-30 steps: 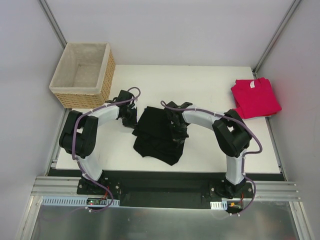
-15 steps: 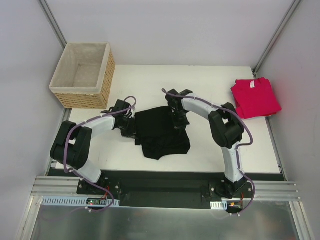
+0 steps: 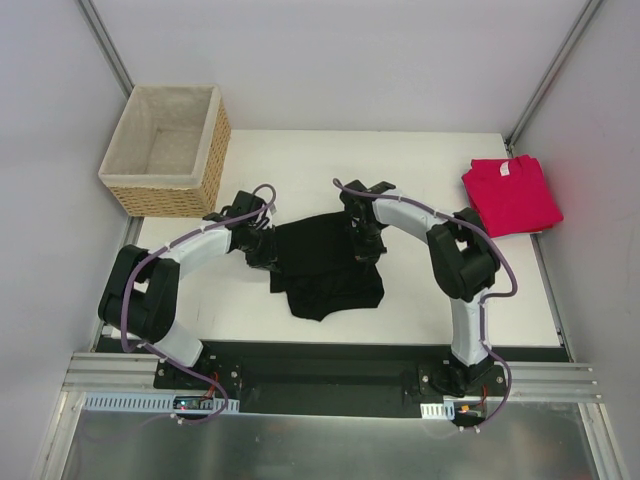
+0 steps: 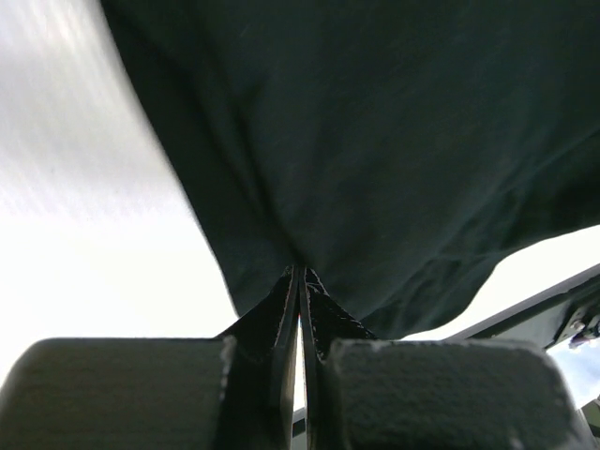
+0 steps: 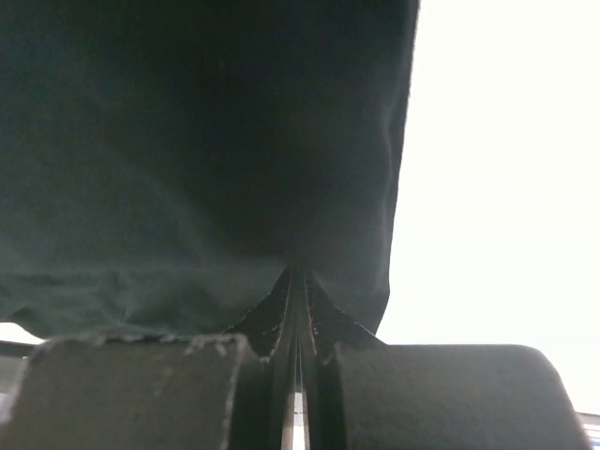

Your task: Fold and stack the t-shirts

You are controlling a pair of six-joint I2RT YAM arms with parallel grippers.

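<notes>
— What's the left claw point(image 3: 262, 251) got?
— It's pinched shut on the left edge of the black shirt point(image 3: 325, 275), mid-table. The right claw point(image 3: 366, 247) is clamped on the shirt's right edge.
— So the cloth spans between them?
— Yes, with the rest trailing toward the near edge. The red shirt point(image 3: 510, 195) lies folded far right, nearer the right arm.

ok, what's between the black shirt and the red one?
Top view: only the right arm, above bare table, separates black shirt and red shirt.
</notes>
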